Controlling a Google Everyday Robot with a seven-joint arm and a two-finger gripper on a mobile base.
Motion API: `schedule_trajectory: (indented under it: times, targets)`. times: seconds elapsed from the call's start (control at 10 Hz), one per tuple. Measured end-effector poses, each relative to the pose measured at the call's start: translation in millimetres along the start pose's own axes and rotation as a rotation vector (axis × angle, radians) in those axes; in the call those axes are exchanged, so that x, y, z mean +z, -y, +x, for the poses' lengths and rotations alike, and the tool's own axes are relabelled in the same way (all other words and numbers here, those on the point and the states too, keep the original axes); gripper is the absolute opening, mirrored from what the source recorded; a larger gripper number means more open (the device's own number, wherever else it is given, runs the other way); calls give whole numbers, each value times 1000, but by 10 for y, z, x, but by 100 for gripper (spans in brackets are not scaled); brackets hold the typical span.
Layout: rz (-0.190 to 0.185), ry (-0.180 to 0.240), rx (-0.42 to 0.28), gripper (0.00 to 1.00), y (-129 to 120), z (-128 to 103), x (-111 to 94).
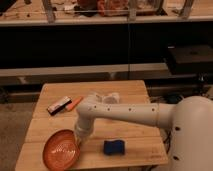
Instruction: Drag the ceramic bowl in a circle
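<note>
Step in hand, by judgement: mid-drag, the ceramic bowl point(62, 149) at the table's point(130, 90) seven o'clock corner, its rim near the front edge. The next move likely calls for curving it back inward. The gripper point(80, 139) meets the bowl's two o'clock rim; finger state cannot be told.

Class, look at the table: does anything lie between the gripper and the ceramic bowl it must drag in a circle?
Nothing visible does. The gripper is at the ceramic bowl's right rim. The blue sponge lies to the right, the orange marker farther back on the table.
</note>
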State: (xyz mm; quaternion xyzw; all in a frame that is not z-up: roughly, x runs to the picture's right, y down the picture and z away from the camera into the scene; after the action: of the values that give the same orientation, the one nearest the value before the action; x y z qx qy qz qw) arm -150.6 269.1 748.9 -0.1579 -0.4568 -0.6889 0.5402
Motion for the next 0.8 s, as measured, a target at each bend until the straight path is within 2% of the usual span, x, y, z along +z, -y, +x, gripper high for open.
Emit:
schedule_trajectory:
  times: [0.2,0.4,0.6,0.8]
  targets:
    - [5,4,-57,0,112,222,55]
    - [21,-2,-68,0,120,492,65]
    - [25,-20,-43,0,-69,811,-7]
    - [47,-63,16,0,-280,1094,-162]
